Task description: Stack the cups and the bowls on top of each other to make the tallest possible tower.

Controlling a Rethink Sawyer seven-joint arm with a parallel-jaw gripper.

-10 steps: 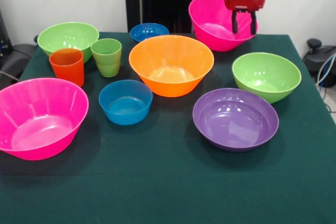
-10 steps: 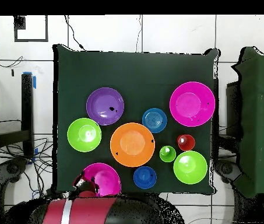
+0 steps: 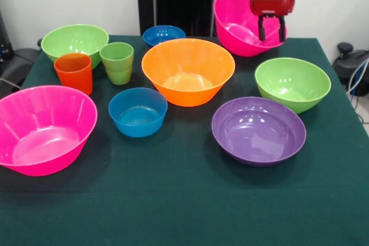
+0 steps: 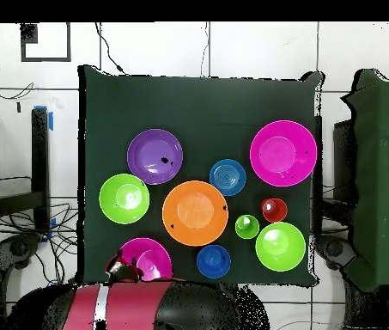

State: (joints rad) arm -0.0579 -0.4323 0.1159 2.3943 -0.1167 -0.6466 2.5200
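So my gripper is clamped on the rim of one of the big pink bowls, one finger inside the wall and one outside. The bowl is tipped, its mouth facing the front camera, and it looks raised off the green table, though I can't see its underside clearly. From overhead it's half tucked under my arm, pink showing at.

Everything else sits loose on the cloth, nothing stacked. Right below my gripper in the front view is a green bowl, and nearer the camera from that, the purple bowl. The big orange bowl is off to the side of the held bowl, close to it, with a small blue bowl behind it and another blue bowl in front. Way across from me: the green cup, the orange-red cup, the second green bowl and the other pink bowl.
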